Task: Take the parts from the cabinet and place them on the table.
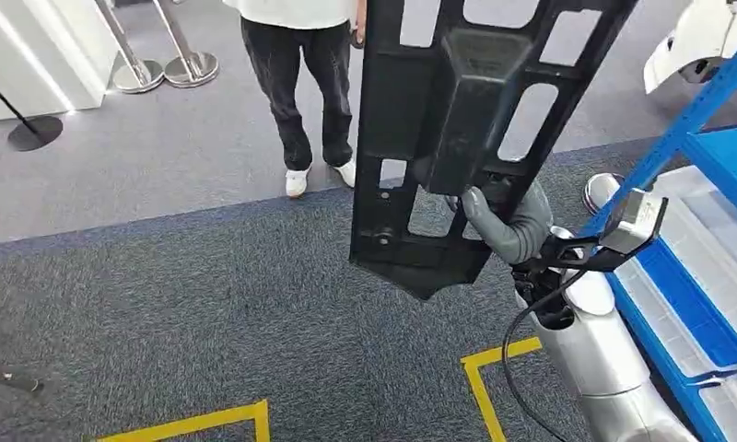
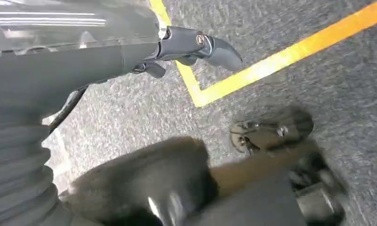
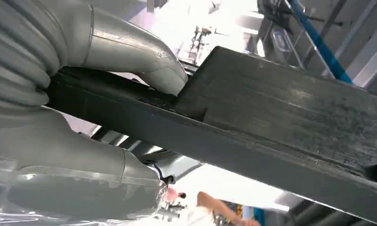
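Note:
A long black plastic part (image 1: 466, 120) with several cut-outs stands almost upright in the air in front of me. My right hand (image 1: 508, 226) grips it near its lower end, just left of the blue cabinet (image 1: 706, 101). In the right wrist view the grey thumb (image 3: 153, 70) presses on the part's edge (image 3: 271, 122), with the other fingers under it. My left hand (image 2: 130, 52) hangs over the carpet, its dark fingers (image 2: 210, 47) stretched out and holding nothing.
A person (image 1: 300, 83) in black trousers and white shoes stands on the grey floor ahead. The cabinet holds clear bins (image 1: 706, 239) at my right. Yellow tape corners (image 1: 480, 378) mark the carpet. Stanchion bases (image 1: 167, 69) stand at the far left.

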Robot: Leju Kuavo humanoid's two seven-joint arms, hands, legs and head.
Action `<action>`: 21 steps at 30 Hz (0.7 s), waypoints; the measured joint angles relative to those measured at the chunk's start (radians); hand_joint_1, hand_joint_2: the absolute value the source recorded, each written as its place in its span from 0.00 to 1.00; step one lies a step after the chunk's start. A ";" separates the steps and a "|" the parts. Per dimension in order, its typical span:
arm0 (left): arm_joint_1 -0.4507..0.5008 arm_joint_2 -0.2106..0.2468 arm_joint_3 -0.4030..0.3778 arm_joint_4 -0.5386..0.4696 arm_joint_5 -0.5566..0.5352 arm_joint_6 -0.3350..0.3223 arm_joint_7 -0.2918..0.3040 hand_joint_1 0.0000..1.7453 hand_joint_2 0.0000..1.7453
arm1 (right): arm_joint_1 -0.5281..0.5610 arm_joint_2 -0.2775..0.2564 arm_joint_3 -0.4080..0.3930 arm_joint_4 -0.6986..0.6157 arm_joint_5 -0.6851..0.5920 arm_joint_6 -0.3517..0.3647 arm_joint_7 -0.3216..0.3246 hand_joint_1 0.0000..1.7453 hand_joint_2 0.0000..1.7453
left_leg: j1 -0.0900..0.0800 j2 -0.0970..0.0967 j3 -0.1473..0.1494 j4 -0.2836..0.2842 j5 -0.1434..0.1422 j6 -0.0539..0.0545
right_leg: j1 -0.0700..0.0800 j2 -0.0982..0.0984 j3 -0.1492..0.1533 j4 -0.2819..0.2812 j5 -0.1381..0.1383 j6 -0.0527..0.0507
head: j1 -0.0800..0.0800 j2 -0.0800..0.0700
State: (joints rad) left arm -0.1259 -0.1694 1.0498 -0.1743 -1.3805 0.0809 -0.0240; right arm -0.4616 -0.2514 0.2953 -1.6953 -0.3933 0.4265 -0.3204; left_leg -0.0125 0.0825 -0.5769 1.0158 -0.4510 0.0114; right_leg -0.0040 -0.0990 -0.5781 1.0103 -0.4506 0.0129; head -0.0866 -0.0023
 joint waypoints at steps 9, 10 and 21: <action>0.007 -0.002 -0.001 0.000 -0.002 -0.005 0.000 0.00 1.00 | 0.004 0.009 0.000 -0.008 0.005 0.003 0.023 1.00 1.00 | 0.007 -0.114 0.000 -0.011 0.015 0.034 | -0.009 0.094 -0.152 0.328 -0.146 0.028 | 0.000 0.000; 0.010 -0.002 -0.002 0.000 -0.002 -0.007 0.003 0.00 1.00 | 0.008 0.009 -0.001 -0.008 0.005 0.003 0.023 1.00 1.00 | 0.007 -0.127 0.001 -0.009 0.015 0.034 | -0.009 0.094 -0.146 0.304 -0.119 0.027 | 0.000 0.000; 0.011 -0.007 -0.006 -0.001 -0.003 -0.015 0.014 0.00 1.00 | 0.013 0.006 -0.005 -0.011 0.010 -0.004 0.027 1.00 1.00 | 0.007 -0.123 -0.066 0.113 -0.057 -0.015 | -0.018 0.111 -0.018 0.001 0.012 -0.018 | 0.000 0.000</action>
State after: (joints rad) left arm -0.1146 -0.1763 1.0441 -0.1755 -1.3840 0.0660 -0.0099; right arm -0.4487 -0.2453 0.2907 -1.7060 -0.3834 0.4223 -0.2937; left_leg -0.0054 -0.0406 -0.6427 1.1290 -0.5080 -0.0039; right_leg -0.0219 0.0118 -0.5956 1.0108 -0.4387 -0.0050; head -0.0866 -0.0023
